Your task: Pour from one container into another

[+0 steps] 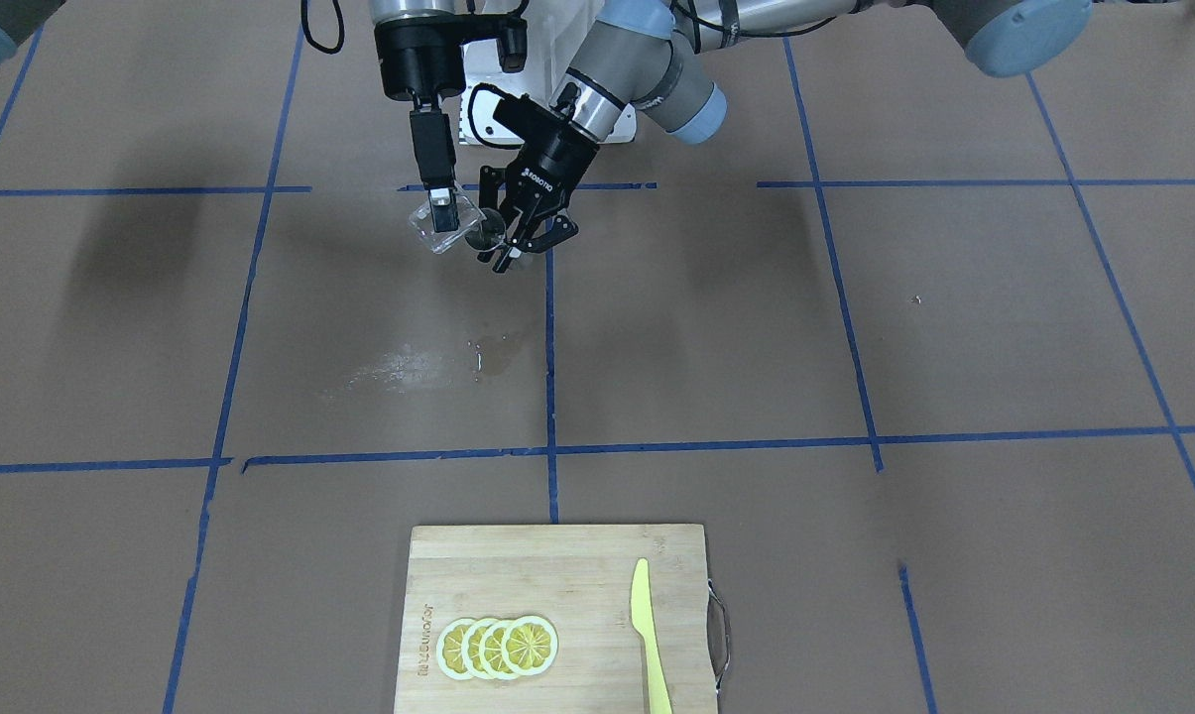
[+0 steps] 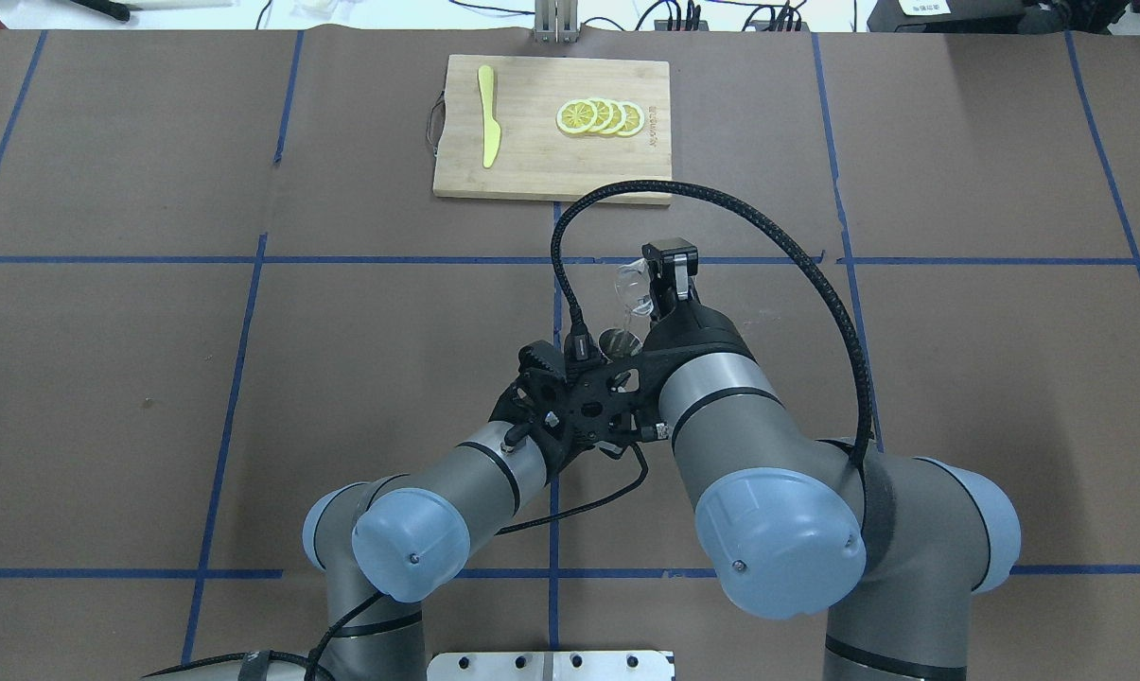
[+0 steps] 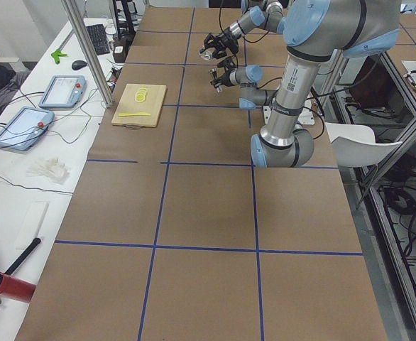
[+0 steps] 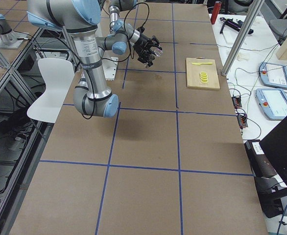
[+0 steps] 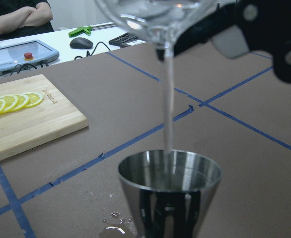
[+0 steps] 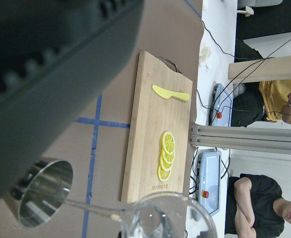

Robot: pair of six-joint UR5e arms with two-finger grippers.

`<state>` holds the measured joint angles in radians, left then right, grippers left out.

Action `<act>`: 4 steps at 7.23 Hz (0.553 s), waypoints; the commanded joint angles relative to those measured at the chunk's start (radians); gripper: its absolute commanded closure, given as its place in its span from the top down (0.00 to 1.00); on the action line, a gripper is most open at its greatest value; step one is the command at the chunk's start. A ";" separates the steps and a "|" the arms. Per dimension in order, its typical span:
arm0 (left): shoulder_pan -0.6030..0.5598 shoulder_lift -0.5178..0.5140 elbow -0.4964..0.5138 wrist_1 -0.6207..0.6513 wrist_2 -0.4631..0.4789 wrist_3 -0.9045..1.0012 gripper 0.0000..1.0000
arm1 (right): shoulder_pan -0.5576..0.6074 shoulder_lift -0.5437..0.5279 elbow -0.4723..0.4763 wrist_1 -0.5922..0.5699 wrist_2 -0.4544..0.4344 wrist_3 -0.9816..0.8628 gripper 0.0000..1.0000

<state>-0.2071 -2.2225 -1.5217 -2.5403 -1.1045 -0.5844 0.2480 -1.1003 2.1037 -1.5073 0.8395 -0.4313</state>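
Tilted clear glass cup above upright silver jigger, thin stream between them.

Left gripper and right gripper nearly touch; cutting board lies apart.

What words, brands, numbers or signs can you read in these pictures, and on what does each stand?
"ROBOTIQ": white letters on the black body of the left gripper, front-facing view.
Engraved brand along one end of the cutting board: too blurred to read.
Sticker with a barcode on the left arm: too small to read.
No other text is legible.
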 commanded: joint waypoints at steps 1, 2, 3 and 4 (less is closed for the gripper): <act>0.000 0.000 0.002 0.000 0.000 0.000 0.00 | -0.003 0.002 0.004 -0.024 -0.023 -0.024 0.00; 0.000 0.000 0.002 0.000 0.000 0.000 0.00 | -0.003 0.004 0.007 -0.024 -0.023 -0.039 0.00; 0.000 0.000 0.006 0.000 0.000 0.000 0.00 | -0.003 0.004 0.009 -0.024 -0.030 -0.059 0.00; 0.000 0.000 0.006 0.000 0.000 0.000 0.00 | -0.004 0.010 0.009 -0.024 -0.033 -0.061 0.00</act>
<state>-0.2071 -2.2227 -1.5171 -2.5403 -1.1044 -0.5844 0.2450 -1.0954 2.1113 -1.5303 0.8119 -0.4819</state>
